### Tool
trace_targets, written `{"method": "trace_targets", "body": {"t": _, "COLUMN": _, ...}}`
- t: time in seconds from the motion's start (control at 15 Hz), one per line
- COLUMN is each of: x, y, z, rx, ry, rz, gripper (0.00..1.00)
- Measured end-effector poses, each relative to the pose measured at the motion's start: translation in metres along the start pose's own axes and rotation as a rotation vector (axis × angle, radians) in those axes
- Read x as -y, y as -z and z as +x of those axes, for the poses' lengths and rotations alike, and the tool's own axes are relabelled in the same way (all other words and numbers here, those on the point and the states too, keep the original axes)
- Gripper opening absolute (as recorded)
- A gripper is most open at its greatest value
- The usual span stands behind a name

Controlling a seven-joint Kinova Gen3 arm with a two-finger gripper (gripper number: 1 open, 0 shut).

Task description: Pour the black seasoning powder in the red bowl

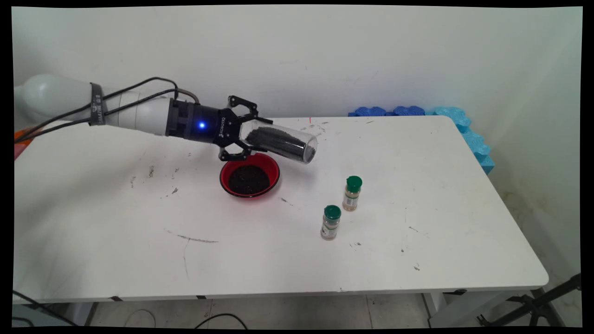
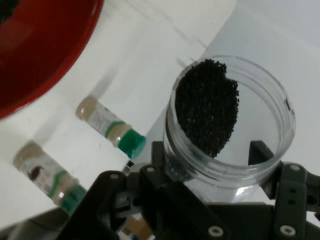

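Black grains [image 2: 207, 107] in end effector's [image 1: 243, 132] jar [image 1: 283, 144]

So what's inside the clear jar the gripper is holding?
The clear jar in the gripper holds black granules, tilted on its side above the red bowl. Its base, inside the fingers, is hidden.

End effector [image 1: 245, 134] clamps a clear jar [image 1: 283, 143] of black grains, held on its side above the counter [image 1: 417, 195]. Directly below it: red bowl [image 1: 249, 175] of black grains, the closest obstacle underneath. Beyond the jar mouth and lower, two green-capped spice bottles [image 1: 351, 193] [image 1: 330, 222] stand upright, just beside each other, well apart from the bowl. Counter surface open on the arm side and past the bottles. Blue foam pieces [image 1: 464, 127] line the far corner.
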State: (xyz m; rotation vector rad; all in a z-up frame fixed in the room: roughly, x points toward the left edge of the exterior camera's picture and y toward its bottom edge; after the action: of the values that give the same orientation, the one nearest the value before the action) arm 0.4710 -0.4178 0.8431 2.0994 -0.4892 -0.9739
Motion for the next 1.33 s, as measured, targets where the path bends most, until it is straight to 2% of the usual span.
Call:
{"method": "trace_targets", "body": {"t": 0.4, "x": -0.015, "y": 0.000, "z": -0.003, "rx": 0.002, "ry": -0.327, "rz": 0.028, "gripper": 0.00}}
{"method": "trace_targets", "body": {"t": 0.87, "x": -0.034, "y": 0.001, "z": -0.007, "rx": 0.006, "ry": -0.643, "rz": 0.057, "gripper": 0.00}}
{"method": "trace_targets", "body": {"t": 1.13, "x": -0.046, "y": 0.001, "z": -0.012, "rx": 0.029, "ry": -0.836, "rz": 0.079, "gripper": 0.00}}
{"method": "trace_targets", "body": {"t": 1.33, "x": -0.054, "y": 0.000, "z": -0.017, "rx": 0.043, "ry": -0.945, "rz": 0.083, "gripper": 0.00}}
